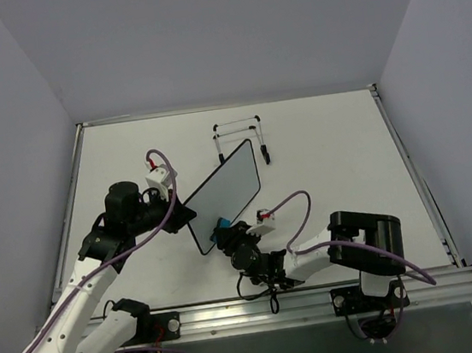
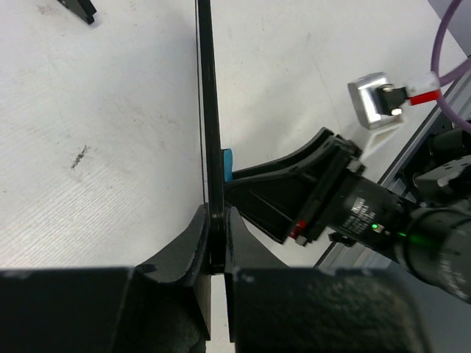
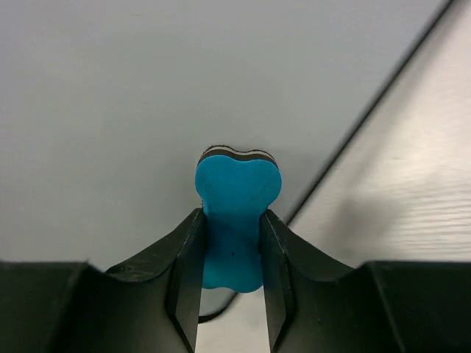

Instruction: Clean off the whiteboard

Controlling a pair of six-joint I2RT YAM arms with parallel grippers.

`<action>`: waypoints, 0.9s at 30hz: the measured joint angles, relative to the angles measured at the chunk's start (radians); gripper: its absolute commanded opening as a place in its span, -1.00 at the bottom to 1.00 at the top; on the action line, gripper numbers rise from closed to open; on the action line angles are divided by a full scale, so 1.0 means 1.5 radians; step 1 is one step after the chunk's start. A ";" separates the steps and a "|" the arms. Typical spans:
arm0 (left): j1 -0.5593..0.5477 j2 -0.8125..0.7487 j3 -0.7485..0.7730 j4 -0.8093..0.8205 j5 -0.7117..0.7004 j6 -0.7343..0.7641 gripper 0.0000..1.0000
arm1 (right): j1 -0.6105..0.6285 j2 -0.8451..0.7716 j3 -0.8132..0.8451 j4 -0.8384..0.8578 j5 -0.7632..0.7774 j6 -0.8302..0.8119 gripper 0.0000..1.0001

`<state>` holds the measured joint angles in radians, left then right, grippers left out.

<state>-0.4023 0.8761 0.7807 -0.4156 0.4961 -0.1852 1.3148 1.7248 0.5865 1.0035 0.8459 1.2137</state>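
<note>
The whiteboard point(image 1: 225, 193), white with a thin black frame, is held up on edge over the middle of the table. Its face shows no writing. My left gripper point(image 1: 186, 214) is shut on its near-left edge; in the left wrist view I see the board edge-on point(image 2: 208, 110) between the fingers point(image 2: 188, 243). My right gripper point(image 1: 225, 229) is shut on a blue eraser point(image 1: 223, 223) and presses it against the board's lower face. In the right wrist view the eraser point(image 3: 235, 213) sits between the fingers against the white face point(image 3: 147, 95).
A thin wire easel stand point(image 1: 239, 133) lies on the table behind the board, with a small black piece point(image 1: 265, 153) beside it. A metal rail point(image 1: 320, 300) runs along the near edge. Grey walls enclose the table.
</note>
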 measured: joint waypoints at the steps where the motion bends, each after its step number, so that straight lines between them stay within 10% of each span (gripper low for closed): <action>1: 0.000 0.000 0.000 0.001 0.000 0.003 -0.95 | -0.006 0.014 -0.008 -0.005 -0.004 0.006 -1.00; 10: -0.001 -0.001 0.000 0.009 0.004 0.014 -0.95 | -0.043 0.083 -0.034 0.037 -0.049 -0.003 -1.00; 27: -0.001 -0.001 0.000 0.001 0.039 -0.035 -0.95 | -0.149 -0.182 -0.002 -0.044 -0.170 -0.219 -1.00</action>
<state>-0.4042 0.8753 0.7807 -0.4145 0.5549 -0.2371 1.0908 1.4521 0.5842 0.9379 0.5915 0.8856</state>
